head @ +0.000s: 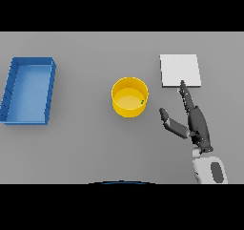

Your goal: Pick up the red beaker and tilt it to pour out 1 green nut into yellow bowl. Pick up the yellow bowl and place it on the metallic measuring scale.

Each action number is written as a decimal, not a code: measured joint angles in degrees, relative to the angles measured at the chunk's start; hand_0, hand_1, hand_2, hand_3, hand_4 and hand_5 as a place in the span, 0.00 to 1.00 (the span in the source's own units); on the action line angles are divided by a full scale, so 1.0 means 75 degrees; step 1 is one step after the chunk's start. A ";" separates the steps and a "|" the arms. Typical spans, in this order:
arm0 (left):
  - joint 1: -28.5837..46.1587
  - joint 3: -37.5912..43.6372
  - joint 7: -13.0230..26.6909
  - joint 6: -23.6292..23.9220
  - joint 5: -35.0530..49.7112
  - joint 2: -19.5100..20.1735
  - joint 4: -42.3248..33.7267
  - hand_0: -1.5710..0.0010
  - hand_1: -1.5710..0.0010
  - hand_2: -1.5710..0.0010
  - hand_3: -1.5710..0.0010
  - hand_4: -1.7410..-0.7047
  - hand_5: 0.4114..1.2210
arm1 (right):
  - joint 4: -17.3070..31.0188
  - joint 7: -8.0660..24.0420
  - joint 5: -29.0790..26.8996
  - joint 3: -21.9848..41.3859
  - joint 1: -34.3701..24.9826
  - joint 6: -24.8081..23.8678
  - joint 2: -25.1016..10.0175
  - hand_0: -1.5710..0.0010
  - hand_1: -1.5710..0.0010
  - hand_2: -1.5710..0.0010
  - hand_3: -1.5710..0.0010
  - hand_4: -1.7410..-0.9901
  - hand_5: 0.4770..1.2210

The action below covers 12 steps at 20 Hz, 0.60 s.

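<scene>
Bowl, yellow and round, stands upright near the middle of the grey table, its mouth facing up toward the camera and its wall a shade darker than the pale yellow floor inside; being circular, it has no long axis across the table to speak of. A small green nut lies inside it against the right-hand wall. To the bowl's right, apart from it, sits the metallic measuring scale, a flat light-grey square plate with its edges running parallel to the table's. The right hand reaches in from the lower right (white forearm behind it), fingers straight and spread from the thumb, holding nothing; the longest fingertip touches or overlaps the scale's near edge, while the thumb points left toward the bowl without reaching it. A blue tray lies at the far left, its long side running away from the robot
</scene>
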 measured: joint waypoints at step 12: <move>0.4820 0.0522 0.1627 0.1229 0.1970 -0.0521 -0.4620 0.00 0.00 0.00 0.00 0.00 0.79 | 0.0121 -0.0338 -0.0045 -0.0027 0.0003 0.0051 -0.0054 1.00 1.00 1.00 1.00 0.76 0.27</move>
